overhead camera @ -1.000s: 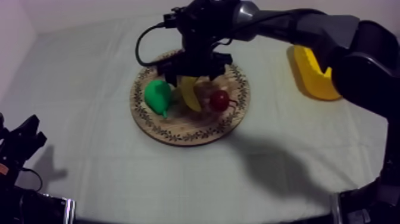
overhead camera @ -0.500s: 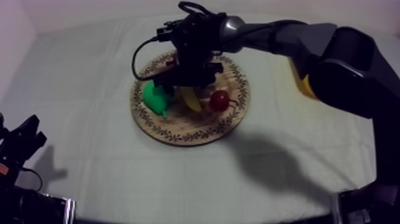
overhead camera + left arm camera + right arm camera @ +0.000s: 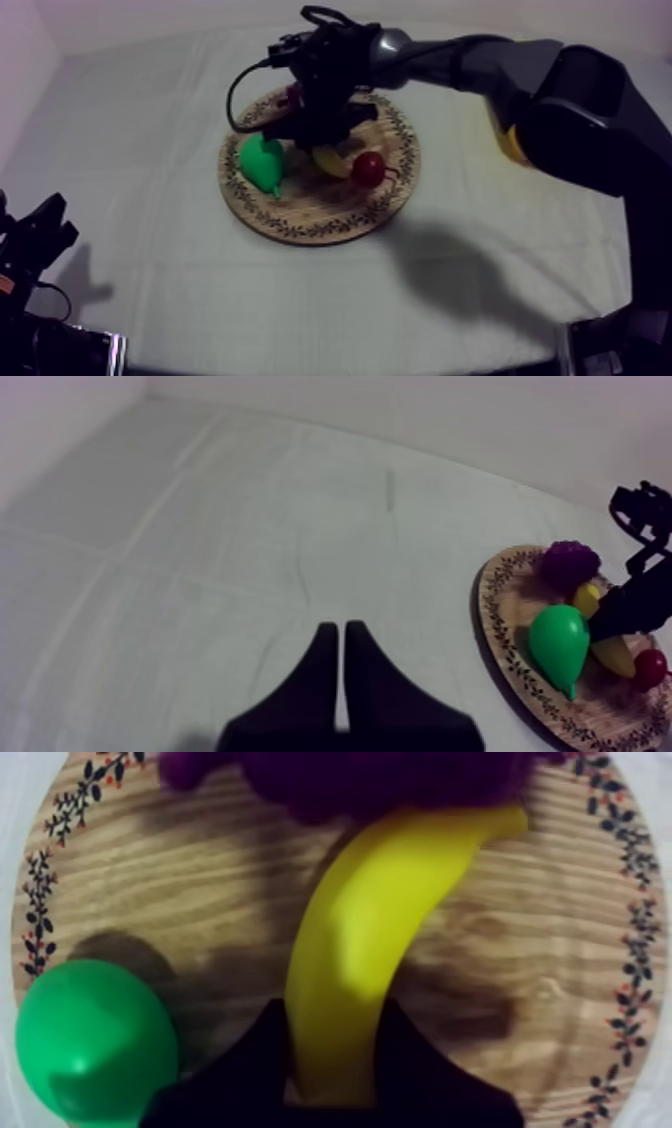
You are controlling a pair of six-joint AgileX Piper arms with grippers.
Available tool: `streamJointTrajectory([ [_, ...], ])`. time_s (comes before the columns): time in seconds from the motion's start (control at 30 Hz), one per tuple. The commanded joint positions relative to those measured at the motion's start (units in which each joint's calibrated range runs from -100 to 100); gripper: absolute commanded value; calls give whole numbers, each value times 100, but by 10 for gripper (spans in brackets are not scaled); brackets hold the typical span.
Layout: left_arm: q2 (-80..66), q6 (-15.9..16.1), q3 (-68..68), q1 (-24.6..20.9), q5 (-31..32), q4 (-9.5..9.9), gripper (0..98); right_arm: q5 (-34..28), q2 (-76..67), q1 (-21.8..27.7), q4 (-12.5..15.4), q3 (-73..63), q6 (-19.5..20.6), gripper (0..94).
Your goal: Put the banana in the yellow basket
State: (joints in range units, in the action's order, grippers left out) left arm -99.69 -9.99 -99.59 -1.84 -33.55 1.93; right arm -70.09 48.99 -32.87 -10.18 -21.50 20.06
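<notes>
Plainly, the move turned on the right gripper (image 3: pixel 335 1024) and the banana (image 3: pixel 375 922). The banana lay on the board (image 3: pixel 300 215), its near end between the two fingers. Its long axis ran straight away from the gripper and curved towards the grapes (image 3: pixel 380 777). The fingers pressed on both sides of that end with no gap that I could see, so I judged the gripper clenched on the banana, low on its length rather than at the middle. The banana seemed not yet lifted. From above it lay just under the gripper, between the pear (image 3: pixel 262 165) and the red fruit (image 3: pixel 368 168).

The right arm was far nearer the banana. The left gripper (image 3: pixel 341 632) sat at the table's near left edge, well apart from the board, fingers together on nothing. The basket (image 3: pixel 507 148) stood to the board's right, mostly hidden behind the right arm, so the carry would go that way and call for a clean lift past the red fruit.

A second before, the gripper stood higher over the board and the banana showed longer beneath it, pointing more towards the board's near rim. Since then the gripper had come down onto it. The banana now showed shorter and turned more towards the red fruit. The arm had swung to cover more of the basket. The left gripper had not moved.
</notes>
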Motion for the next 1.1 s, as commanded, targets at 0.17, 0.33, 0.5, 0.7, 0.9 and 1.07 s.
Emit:
streamJointTrajectory([
  [0.17, -5, 0, 4, -1, 0, 0, 0, -67, -826, -6, -76, 611, -30, 91],
  [0.33, -5, 0, 4, -1, 0, 0, 0, -215, -1608, -18, -194, 1071, 13, 91],
  [0.5, -5, -2, 4, -1, 0, 0, 0, -277, -2381, 81, -395, 1505, 103, 92],
  [0.7, -5, -1, 4, -1, 0, 0, 0, -226, -3229, 363, -721, 2040, 160, 91],
  [0.9, -5, -2, 4, -1, 0, 0, 0, -76, -3835, 755, -1013, 2503, 157, 87],
  [1.07, -5, -4, 4, -1, 0, 0, 0, 135, -4114, 1126, -1261, 2973, 155, 87],
])
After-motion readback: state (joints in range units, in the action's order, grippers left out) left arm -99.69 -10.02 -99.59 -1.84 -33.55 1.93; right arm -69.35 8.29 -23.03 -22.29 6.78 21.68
